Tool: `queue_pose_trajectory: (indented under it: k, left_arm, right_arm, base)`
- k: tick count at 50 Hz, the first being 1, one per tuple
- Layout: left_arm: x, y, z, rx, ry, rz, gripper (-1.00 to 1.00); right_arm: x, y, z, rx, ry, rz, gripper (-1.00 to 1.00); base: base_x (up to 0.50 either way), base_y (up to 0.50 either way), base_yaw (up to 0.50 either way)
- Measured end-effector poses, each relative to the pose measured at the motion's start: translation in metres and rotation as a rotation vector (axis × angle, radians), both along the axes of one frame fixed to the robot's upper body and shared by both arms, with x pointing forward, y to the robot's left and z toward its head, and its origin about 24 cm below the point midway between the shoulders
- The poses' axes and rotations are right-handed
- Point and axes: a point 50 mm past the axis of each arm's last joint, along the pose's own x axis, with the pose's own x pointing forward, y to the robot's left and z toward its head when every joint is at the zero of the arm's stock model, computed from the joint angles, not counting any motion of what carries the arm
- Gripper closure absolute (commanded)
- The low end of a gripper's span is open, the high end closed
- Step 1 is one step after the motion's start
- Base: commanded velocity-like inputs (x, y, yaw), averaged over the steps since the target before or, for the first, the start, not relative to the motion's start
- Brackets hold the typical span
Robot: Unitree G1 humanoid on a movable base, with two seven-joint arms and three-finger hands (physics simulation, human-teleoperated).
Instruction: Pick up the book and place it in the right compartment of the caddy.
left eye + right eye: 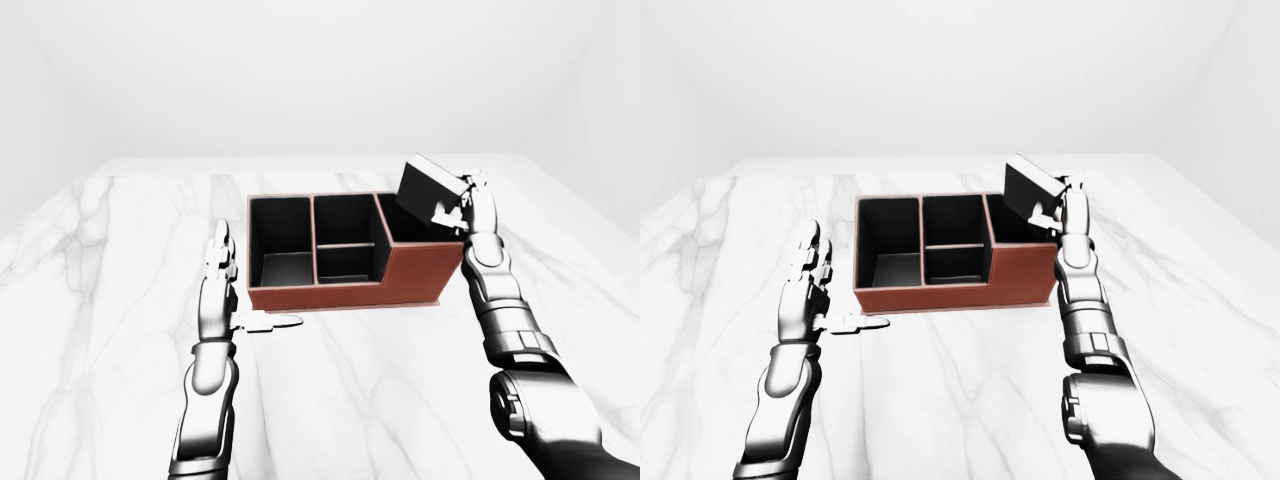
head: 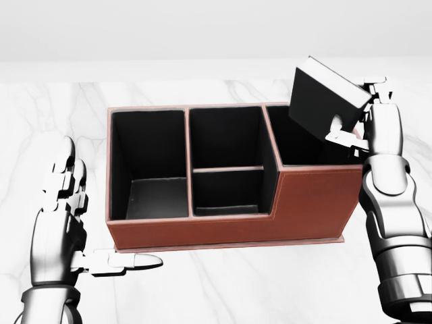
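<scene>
Status: pick phase complete, place phase in progress. The book (image 2: 326, 93), a dark slab, is off the worktop (image 2: 223, 290) and gripped by the right hand (image 2: 354, 121), fingers closed on its lower right edge in the head view. Book attitude: tilted, lower corner over the right compartment (image 2: 307, 138) of the caddy (image 2: 229, 226); whether that corner has already crossed below the rim cannot be told from these views. Most of the book is above the caddy wall, so insertion is judged not done. The caddy is a brown box w/ black lining sitting flat on the white marble worktop; it has a tall left bay, a split centre bay and the taller right compartment, all appearing empty. The left hand (image 2: 64, 202) is idle, fingers extended and holding nothing, to the left of the caddy, with its thumb (image 2: 125, 262) pointing toward the caddy's lower left corner, near but apparently not touching. Remaining, as a judgement: level or align the book w/ the compartment opening, lower it until seated, release, withdraw the right hand. Risk: the tilted book may catch the divider or the far wall on descent.
</scene>
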Motion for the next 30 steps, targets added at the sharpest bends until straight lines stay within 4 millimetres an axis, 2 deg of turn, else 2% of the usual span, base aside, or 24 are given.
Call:
queue_pose_trajectory:
  k: [30]
  left_arm:
    - [0.001, 0.0, -0.003, 0.001, 0.013, 0.0, -1.0]
  right_arm:
    - [0.01, -0.001, -0.02, 0.003, 0.149, -0.022, 1.0]
  base:
    - [0.0, 0.0, 0.0]
